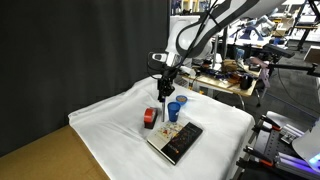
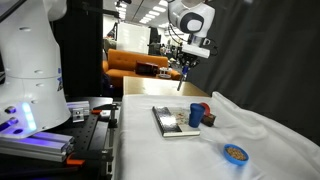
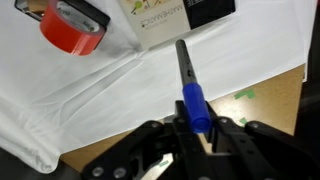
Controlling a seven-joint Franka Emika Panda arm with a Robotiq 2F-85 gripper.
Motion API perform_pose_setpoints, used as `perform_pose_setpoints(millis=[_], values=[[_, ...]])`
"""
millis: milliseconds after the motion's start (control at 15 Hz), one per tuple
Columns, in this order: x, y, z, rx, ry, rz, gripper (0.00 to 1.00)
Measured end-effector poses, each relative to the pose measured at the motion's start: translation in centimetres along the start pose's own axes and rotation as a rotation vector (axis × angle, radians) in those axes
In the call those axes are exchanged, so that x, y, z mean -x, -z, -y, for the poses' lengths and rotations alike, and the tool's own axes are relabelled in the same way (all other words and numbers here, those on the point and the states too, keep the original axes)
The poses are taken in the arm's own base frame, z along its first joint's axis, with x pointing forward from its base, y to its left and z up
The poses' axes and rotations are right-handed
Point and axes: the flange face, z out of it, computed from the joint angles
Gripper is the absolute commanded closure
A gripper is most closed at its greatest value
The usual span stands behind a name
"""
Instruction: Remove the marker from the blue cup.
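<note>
Over the white-draped table [image 1: 110, 115] the gripper [image 3: 196, 128] hangs clamped on the marker [image 3: 188, 80], cap up. The blue cup [image 1: 174, 110] stands below it, just aside (empty, by the look). Lifting-out seems done; only setting down remains.

Quick colour rundown: the cloth [image 1: 115, 118] over the table is plain white with no print. The bare table [image 3: 272, 100] peeking out is tan-brown with a little green scrap [image 3: 245, 96] on it. The marker [image 3: 194, 105] has a bright blue cap and a dark grey-black barrel. The blue cup [image 1: 174, 111] is a deep blue, while the shallow bowl [image 2: 235, 153] is a paler blue with something orangey inside. The block [image 1: 150, 118] is black. The book [image 1: 176, 140] cover is about half black and half cream-white. The arm [image 1: 205, 30] is white with black joints, the gripper [image 1: 165, 84] is black, the curtain [image 1: 60, 50] is black and the sofa [image 2: 140, 67] is orange.
</note>
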Motion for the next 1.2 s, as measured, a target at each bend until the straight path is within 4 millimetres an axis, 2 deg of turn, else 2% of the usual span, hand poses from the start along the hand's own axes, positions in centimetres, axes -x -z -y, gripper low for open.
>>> perform_pose_setpoints(millis=[200,467,667,933,1200], values=[[0.6,-0.7,1.9,-0.077,-0.016,0.029,0.95],[2.2,-3.3,4.6,-0.197,-0.074,0.099,0.95],[2.8,-4.6,6.1,-0.257,-0.108,0.114,0.95],[4.7,-6.7,6.3,-0.295,-0.145,0.14,0.95],[7.9,-11.1,5.8,-0.339,-0.184,0.177,0.95]])
